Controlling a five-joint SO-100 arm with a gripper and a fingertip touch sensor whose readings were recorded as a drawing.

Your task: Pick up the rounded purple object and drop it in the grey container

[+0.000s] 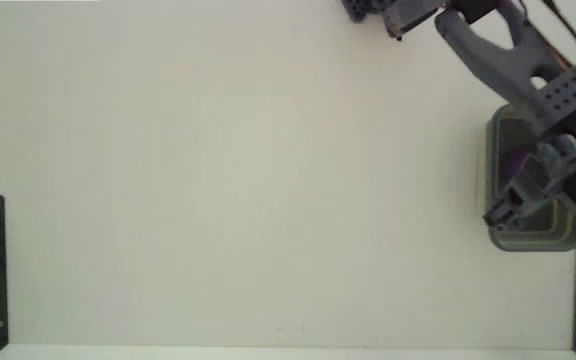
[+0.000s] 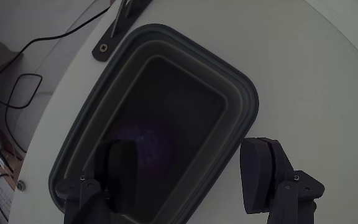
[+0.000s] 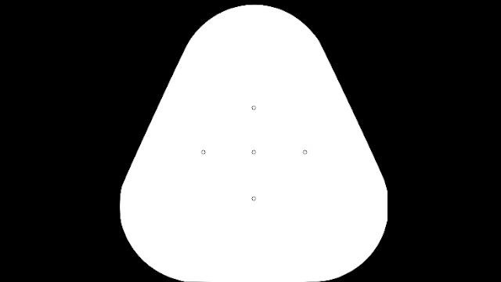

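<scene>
The small, fuzzy purple ball [image 2: 149, 144] lies down inside the big grey plastic bin [image 2: 241, 93] with the rounded corners and thick rim. In the wrist view the ball looks dark, low in the bin, and nothing holds it. The tool [image 2: 191, 171] hangs over the bin with its two dark fingers [image 2: 261, 168] spread wide and empty. One finger is over the inside of the bin, the other is over the rim side. In the fixed view the bin [image 1: 538, 238] sits on the white surface [image 1: 248, 180] by its right edge, and the grey arm [image 1: 508, 50] reaches over it from the top.
</scene>
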